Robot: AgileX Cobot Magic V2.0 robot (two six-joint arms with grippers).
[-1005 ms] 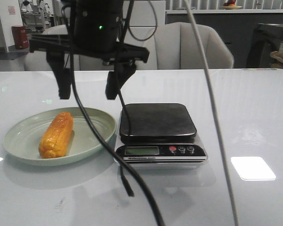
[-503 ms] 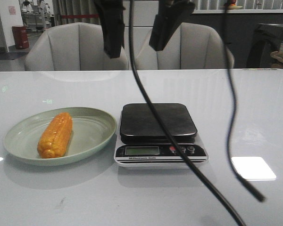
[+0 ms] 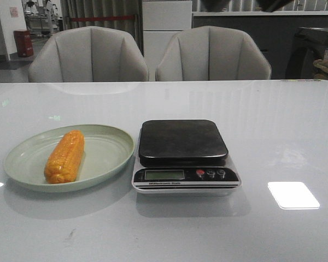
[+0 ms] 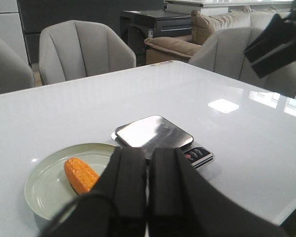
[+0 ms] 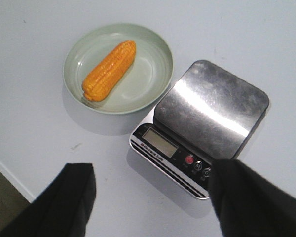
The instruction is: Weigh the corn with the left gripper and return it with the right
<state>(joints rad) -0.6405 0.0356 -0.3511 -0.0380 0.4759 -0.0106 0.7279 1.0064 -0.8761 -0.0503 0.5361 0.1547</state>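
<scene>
The orange-yellow corn [image 3: 64,155] lies lengthwise on the pale green plate [image 3: 106,150], left of the kitchen scale [image 3: 181,141], whose steel platform is bare. Neither gripper shows clearly in the front view. In the left wrist view my left gripper [image 4: 148,168] is shut and empty, high above the table, with the corn [image 4: 80,174], plate [image 4: 49,187] and scale [image 4: 153,136] beyond it. In the right wrist view my right gripper [image 5: 153,170] is wide open and empty, high above the scale [image 5: 212,106], corn [image 5: 110,70] and plate [image 5: 148,74].
Two grey chairs [image 3: 87,54] stand behind the white table [image 3: 273,125]. A bright light patch [image 3: 293,195] lies on the table right of the scale. A black part of the other arm [image 4: 278,42] hangs in the air in the left wrist view.
The black gripper and cables that hung in front of the front camera have risen almost out of view. The corn, plate and scale have not moved.
</scene>
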